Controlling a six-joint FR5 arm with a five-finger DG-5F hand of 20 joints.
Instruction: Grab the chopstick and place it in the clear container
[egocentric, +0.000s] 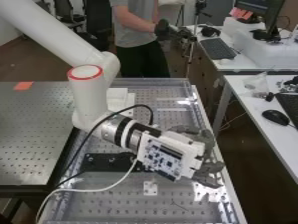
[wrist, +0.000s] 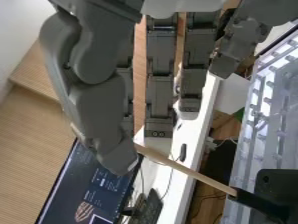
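I have the arm (egocentric: 56, 35) coming in from the upper left of the high view, bending down past the middle of the frame. It ends in the hand (egocentric: 209, 173), low and right of centre, above the bench (egocentric: 194, 211) and close to its right edge. The board (egocentric: 165, 159) sits at the wrist, just beside the hand.

In my wrist view the thumb (wrist: 100, 107) is bent in towards the fingers (wrist: 159, 95), and the hand is gripping the chopstick (wrist: 193, 174) at its pale end, in a pinch by the thumb's tip. The thumb hides the exact contact from me. The chopstick slants away from the thumb, its pale wood giving way to a dark end that crosses in front of the black block (wrist: 274, 181).

Back in the high view, the black plate (egocentric: 100, 162) lies on the bench, left of the hand and lower in the frame than the wrist. A white block (egocentric: 117, 99) stands near the bench's far end, behind the arm. The black cable (egocentric: 82, 143) loops alongside the wrist, and the white cable (egocentric: 100, 190) curves towards the lower left. On the desk (egocentric: 238, 92) at the right of the frame I see a mouse (egocentric: 275, 117) with a keyboard (egocentric: 290, 106) beside it.
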